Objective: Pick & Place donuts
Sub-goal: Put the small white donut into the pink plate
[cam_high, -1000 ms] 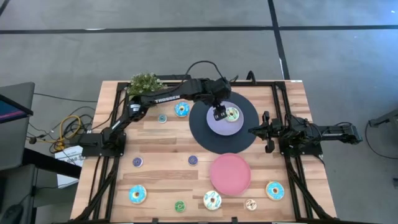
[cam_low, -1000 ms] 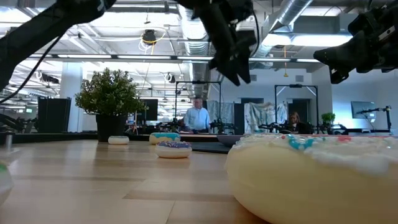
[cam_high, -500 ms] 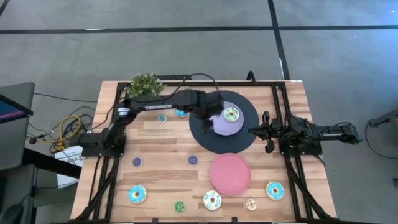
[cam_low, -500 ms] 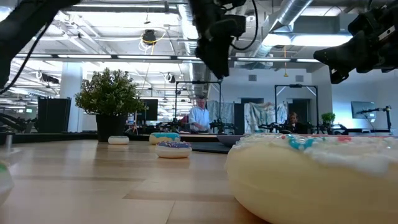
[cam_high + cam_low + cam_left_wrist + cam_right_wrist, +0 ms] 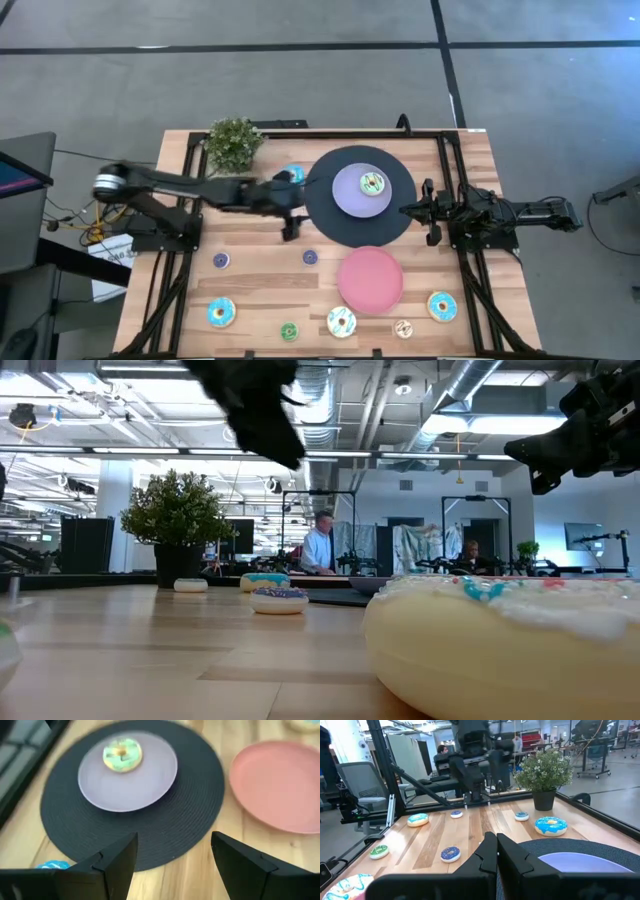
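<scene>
High view: left arm swung back from over the lavender plate (image 5: 362, 190), where it stood a second ago, to a low, outstretched line across the desk (image 5: 260, 262); left pincer (image 5: 290, 212) now just off the black disc (image 5: 330, 222), on its left side, beside the large blue-iced donut (image 5: 291, 176). Green-iced donut (image 5: 373, 183) lying alone on the lavender plate, free of any fingers: one placement judged complete, arm judged to be heading back for a further ring.

Left wrist view: left pincer (image 5: 172, 865) empty, its two dark fingers (image 5: 117, 862) spread wide with bare wood and the disc's edge between them; green-iced donut (image 5: 122, 754) on the lavender plate beyond, pink plate (image 5: 278, 784) to one side and bare in this view.

High view, remaining donuts: small blue one (image 5: 260, 190) under the arm, two small purple ones (image 5: 221, 260) (image 5: 310, 257) at mid-desk, a row along the near edge from the large blue one (image 5: 221, 312) to that at (image 5: 442, 306). All still off the plates; most of the task judged outstanding.

Right arm parked at the desk's right edge, right pincer (image 5: 431, 212) closed on nothing, pointing toward the disc.

Low view: blurred dark mass of the left arm high in the picture; a person standing in the room behind.
</scene>
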Controlling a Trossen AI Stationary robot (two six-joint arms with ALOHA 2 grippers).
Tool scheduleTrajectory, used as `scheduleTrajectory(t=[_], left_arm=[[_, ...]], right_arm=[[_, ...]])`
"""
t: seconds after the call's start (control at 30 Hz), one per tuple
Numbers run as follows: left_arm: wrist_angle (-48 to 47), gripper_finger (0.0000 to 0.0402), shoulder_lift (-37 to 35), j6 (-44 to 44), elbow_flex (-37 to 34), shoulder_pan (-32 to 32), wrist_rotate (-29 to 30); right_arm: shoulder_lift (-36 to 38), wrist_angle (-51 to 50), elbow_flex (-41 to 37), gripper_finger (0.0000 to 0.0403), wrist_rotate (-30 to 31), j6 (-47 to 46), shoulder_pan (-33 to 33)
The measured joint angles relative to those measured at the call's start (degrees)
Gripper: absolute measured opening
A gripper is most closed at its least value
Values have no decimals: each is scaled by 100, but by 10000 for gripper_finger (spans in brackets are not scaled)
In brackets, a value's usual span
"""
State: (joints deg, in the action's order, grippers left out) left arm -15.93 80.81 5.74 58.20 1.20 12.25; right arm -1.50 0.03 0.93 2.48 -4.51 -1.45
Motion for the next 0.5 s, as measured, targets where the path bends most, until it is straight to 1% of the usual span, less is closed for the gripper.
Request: scheduleTrajectory(t=[0.07, 0.23, 0.3, 0.4, 0.5], left_arm=[[534, 247, -502, -7, -602, 102, 152], [1366, 247, -1711, 46, -1908, 374, 801], [1669, 247, -2160, -88, -2374, 474, 1013], [2052, 247, -2794, -480, -3019, 536, 1107], [2328, 247, -3369, -691, -3557, 537, 1108]], right_arm=[[2, 0, 0, 0, 1, 0, -1], [1, -2, 0, 0, 2, 0, 0], [2, -1, 0, 0, 0, 0, -2], [2, 0, 0, 0, 0, 0, -2], [2, 0, 0, 0, -1, 0, -1]])
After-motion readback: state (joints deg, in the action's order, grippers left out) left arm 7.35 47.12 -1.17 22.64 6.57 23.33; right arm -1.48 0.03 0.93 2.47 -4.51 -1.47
